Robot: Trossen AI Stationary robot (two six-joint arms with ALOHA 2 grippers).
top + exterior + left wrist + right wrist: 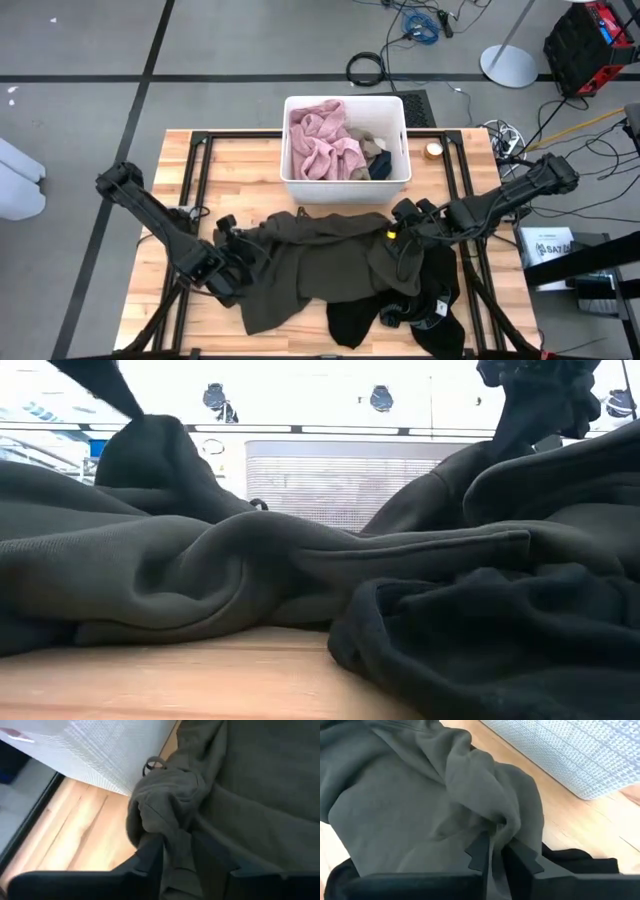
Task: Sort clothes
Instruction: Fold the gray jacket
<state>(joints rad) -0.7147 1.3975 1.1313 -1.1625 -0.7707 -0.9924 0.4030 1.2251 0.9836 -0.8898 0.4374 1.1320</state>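
We see two dark, near-black arms — slim straight links joined by bulkier rounded joints. The left claw (pixel 232 262) ends a chunky black wrist block; the right claw (pixel 398 232) carries a small yellow mark at its wrist. Up close, our left fingers (pixel 150 857) and right fingers (pixel 481 851) are flat matte black plates — the right ones notched along their edges.

My high camera looks straight down on the whole bench (pixel 250 160). My low one sits at bench height, close against the olive-green garment (pixel 200 570). Both wrist cameras peer close past their fingers at that same garment and the white bin (pixel 105 750).
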